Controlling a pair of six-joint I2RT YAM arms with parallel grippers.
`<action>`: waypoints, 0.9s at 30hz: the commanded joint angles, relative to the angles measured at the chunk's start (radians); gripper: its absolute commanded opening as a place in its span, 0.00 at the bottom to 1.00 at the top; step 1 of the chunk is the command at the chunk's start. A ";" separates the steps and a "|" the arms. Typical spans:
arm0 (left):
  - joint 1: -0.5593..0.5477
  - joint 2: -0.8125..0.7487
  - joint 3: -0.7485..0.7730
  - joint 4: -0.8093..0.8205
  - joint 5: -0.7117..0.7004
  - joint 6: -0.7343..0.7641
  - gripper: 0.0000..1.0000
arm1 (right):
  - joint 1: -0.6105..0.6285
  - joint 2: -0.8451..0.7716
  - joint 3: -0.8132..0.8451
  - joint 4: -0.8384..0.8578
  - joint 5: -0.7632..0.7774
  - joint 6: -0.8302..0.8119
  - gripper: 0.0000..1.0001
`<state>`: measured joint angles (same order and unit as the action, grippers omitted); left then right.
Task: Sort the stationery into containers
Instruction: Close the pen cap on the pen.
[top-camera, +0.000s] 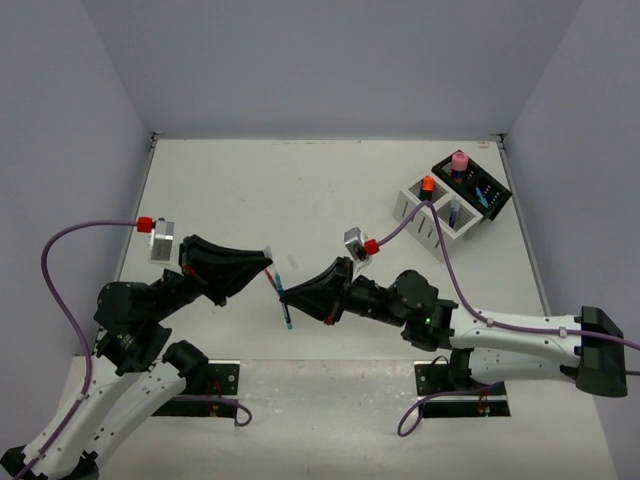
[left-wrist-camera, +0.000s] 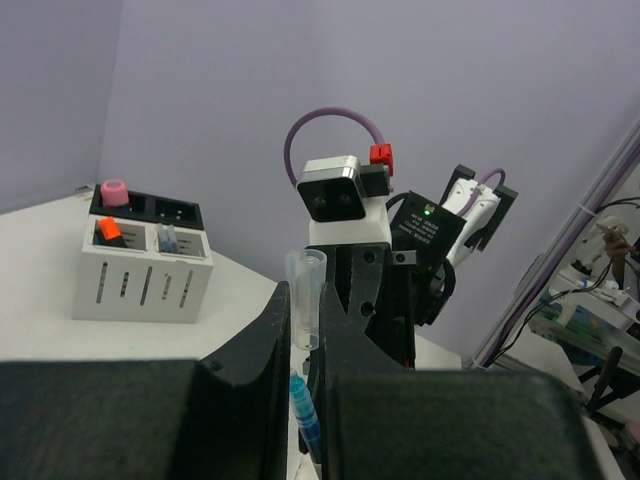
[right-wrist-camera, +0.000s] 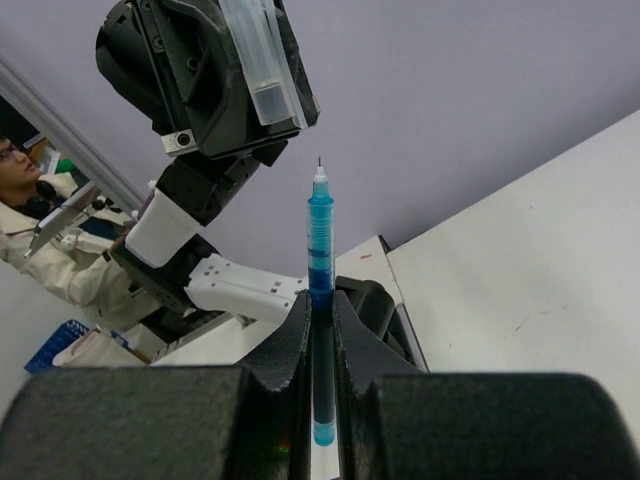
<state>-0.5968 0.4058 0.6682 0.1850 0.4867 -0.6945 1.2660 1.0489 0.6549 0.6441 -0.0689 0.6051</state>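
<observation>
My right gripper (right-wrist-camera: 320, 310) is shut on a thin blue pen (right-wrist-camera: 320, 240), which stands upright with its bare tip up. Facing it, my left gripper (left-wrist-camera: 305, 300) is shut on a clear pen cap (left-wrist-camera: 305, 295). From above, both grippers (top-camera: 270, 262) (top-camera: 285, 293) meet over the middle of the table, the blue pen (top-camera: 287, 312) hanging below them. In the right wrist view the cap (right-wrist-camera: 265, 70) sits above and left of the pen tip, apart from it. The white container (top-camera: 408, 208) and the black container (top-camera: 500, 195) stand at the far right.
An orange-capped highlighter (top-camera: 428, 184) and a blue pen (top-camera: 455, 212) stand in the white container, and a pink cylinder (top-camera: 459, 160) stands in the black one. Purple cables loop from both wrists. Walls close the table at the back and sides.
</observation>
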 joint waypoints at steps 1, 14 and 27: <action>-0.001 0.002 0.005 0.036 0.019 0.020 0.00 | 0.021 -0.012 0.055 0.030 0.038 -0.060 0.00; -0.001 0.018 0.019 0.044 0.007 0.003 0.00 | 0.041 -0.009 0.081 0.011 0.048 -0.103 0.00; 0.000 0.028 0.014 0.065 0.025 -0.028 0.00 | 0.039 -0.014 0.102 -0.020 0.090 -0.120 0.00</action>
<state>-0.5968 0.4199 0.6682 0.1993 0.4888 -0.7063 1.2979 1.0481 0.7080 0.6104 -0.0164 0.5137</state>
